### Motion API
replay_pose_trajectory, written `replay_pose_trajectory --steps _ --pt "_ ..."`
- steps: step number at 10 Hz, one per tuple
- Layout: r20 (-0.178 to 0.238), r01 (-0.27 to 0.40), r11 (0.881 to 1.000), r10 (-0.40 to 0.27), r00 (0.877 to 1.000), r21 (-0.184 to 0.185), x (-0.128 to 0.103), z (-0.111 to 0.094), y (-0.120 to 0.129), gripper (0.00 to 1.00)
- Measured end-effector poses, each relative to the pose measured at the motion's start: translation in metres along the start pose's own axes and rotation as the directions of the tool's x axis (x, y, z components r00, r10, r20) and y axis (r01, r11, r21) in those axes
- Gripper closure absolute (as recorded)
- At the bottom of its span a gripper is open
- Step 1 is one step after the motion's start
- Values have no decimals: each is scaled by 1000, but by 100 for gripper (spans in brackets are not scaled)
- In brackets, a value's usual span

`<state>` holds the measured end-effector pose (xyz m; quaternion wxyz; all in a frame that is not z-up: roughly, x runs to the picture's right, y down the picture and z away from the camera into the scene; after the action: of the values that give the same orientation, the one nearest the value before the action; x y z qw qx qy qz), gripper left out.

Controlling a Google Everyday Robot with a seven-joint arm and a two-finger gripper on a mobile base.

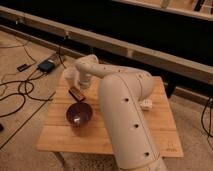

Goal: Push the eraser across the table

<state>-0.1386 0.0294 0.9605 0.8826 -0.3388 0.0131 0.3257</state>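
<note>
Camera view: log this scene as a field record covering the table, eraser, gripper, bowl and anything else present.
table: small, pale wooden plank top
eraser: flat, dark, lying on the table at picture left, just beyond the bowl
gripper: low over the table's far left corner, just beyond the eraser; contact cannot be told
bowl: round, dark maroon, upright, apart from the eraser
white box: on the table, right of the arm
arm: white, crossing the table's middle
floor: cables and dark box, left of the table

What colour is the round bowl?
Dark maroon, in the camera view. The bowl sits by the eraser; the gripper is beyond both.
</note>
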Motion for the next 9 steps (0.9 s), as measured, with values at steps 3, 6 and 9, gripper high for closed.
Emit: replay_pose_trajectory --steps 3,6,9 --pt "-14 -4 1000 4 1000 -2 4 14 -2 100" --pt "-29 -5 1000 4 1000 -11 6 24 1 100" --pt "-42 19 999 -20 999 -26 1 29 16 100"
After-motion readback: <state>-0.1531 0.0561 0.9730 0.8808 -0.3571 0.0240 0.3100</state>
